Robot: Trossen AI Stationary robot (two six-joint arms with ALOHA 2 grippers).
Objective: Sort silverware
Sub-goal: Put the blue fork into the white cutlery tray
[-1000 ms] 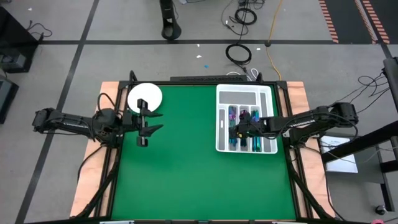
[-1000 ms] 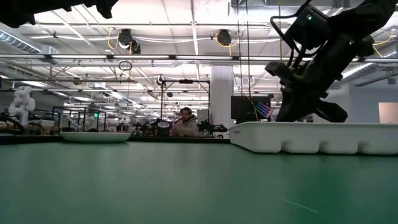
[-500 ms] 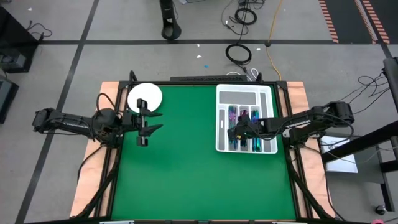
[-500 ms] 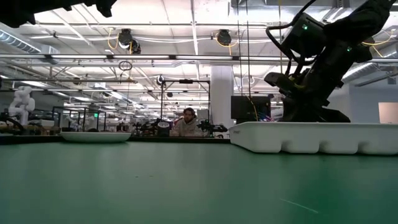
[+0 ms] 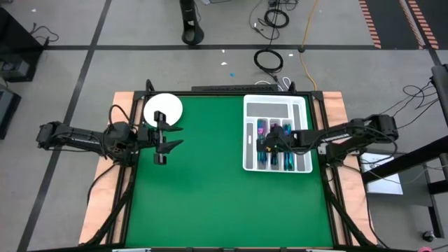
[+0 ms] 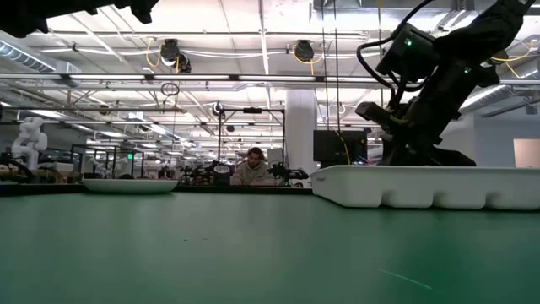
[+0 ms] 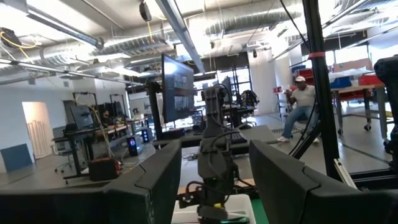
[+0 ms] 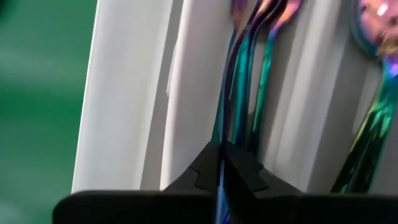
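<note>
The silverware (image 5: pixel 274 133) lies as iridescent pink, blue and teal pieces in the long compartments of the white tray (image 5: pixel 276 100) at the table's right. My right gripper (image 5: pixel 263 147) reaches down into the tray's left compartment and is shut on one slim piece (image 8: pixel 225 106) there, beside others (image 8: pixel 264 68) and a spoon (image 8: pixel 373 74). In the low view the tray's wall (image 6: pixel 422 187) hides its fingertips. My left gripper (image 5: pixel 175 136) hovers open and idle at the table's left, near the round white plate (image 5: pixel 163 108). My right gripper pinches the thin handle of one piece of silverware (image 8: pixel 221 134) between its two fingertips (image 8: pixel 239 167). It slants down from the table's right side. The piece runs on along the compartment, beside the other pieces; whether it rests on the tray floor, I cannot tell.
The plate (image 6: pixel 128 185) sits at the far left corner of the green mat (image 5: pixel 210 189). The tray's top crosswise compartment (image 5: pixel 274 109) holds nothing. Beyond the table a person (image 6: pixel 251 166) sits in the room.
My right gripper has rolled about its own line and sunk a little into the tray. The colourful patch on a screen that showed above the tray's wall in the low view is now hidden behind my right arm.
</note>
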